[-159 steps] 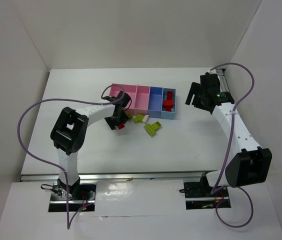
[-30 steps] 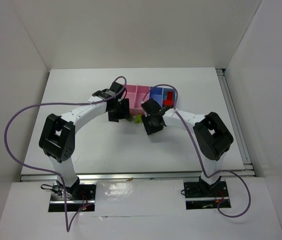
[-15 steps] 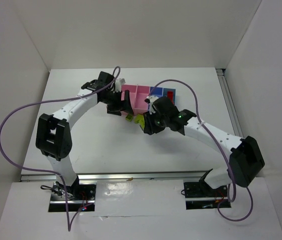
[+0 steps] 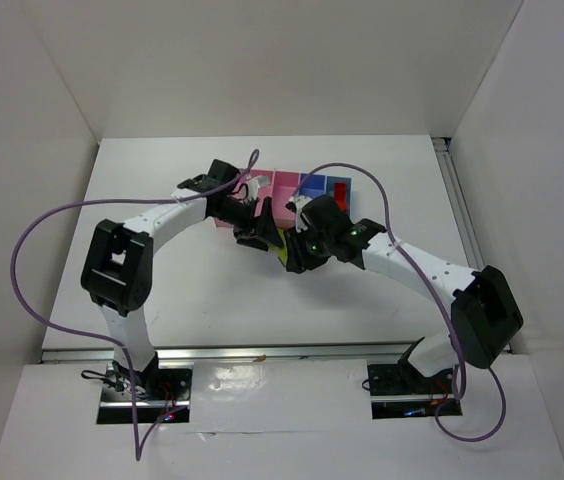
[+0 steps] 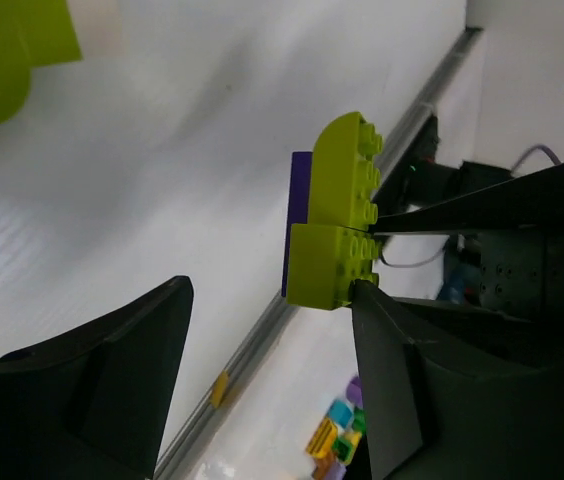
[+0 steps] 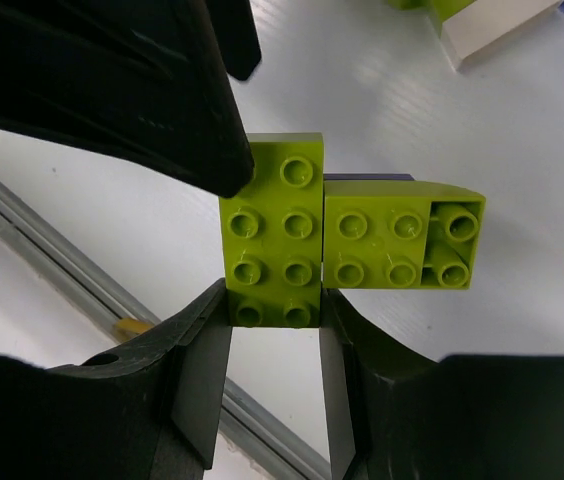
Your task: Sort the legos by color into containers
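Note:
My right gripper [image 6: 274,300] is shut on a yellow-green lego [image 6: 272,220]. A second yellow-green lego [image 6: 402,235] is joined beside it, and a dark blue one [image 5: 300,200] sits behind both. The cluster [image 4: 282,247] hangs in front of the containers [image 4: 284,190]. My left gripper [image 5: 272,290] is open, and one of its fingers [image 5: 382,330] touches the cluster's lower brick [image 5: 327,265]; the other finger stands well apart. The red lego [image 4: 340,190] lies in the light blue container at the right end. The arms hide part of the pink containers.
Another yellow-green lego [image 5: 2,50] lies on the table beyond my left gripper. A whitish lego [image 6: 497,25] lies nearby in the right wrist view. The table's metal front rail [image 5: 252,350] runs below the held cluster.
My left gripper has moved from the pink containers' left end up and right to the cluster held by my right gripper. The right gripper has moved left and down.

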Action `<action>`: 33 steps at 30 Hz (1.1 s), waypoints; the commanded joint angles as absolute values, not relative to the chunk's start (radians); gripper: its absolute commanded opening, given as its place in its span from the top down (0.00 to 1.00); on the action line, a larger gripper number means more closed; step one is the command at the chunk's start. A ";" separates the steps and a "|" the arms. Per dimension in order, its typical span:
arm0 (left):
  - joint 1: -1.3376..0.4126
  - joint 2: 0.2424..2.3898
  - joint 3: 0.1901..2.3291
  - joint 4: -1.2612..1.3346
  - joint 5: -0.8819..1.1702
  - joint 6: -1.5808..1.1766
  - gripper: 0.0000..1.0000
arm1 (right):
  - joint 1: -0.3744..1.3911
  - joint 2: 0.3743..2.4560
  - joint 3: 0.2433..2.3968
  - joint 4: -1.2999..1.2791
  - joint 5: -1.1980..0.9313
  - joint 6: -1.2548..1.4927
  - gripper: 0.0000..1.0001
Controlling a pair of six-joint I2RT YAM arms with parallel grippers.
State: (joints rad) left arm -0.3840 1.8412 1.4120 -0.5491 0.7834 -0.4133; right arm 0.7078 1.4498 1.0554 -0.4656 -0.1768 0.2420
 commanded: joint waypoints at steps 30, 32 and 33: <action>-0.410 1.988 1.373 -0.373 1.118 -0.442 0.47 | 0.718 1.463 1.071 -0.468 -0.114 0.209 0.85; -0.410 1.988 1.393 -0.383 1.086 -0.442 0.40 | 0.718 1.463 1.062 -0.468 -0.114 0.209 0.85; -0.410 1.997 1.403 -0.400 1.075 -0.442 0.35 | 0.718 1.463 1.062 -0.468 -0.114 0.209 0.85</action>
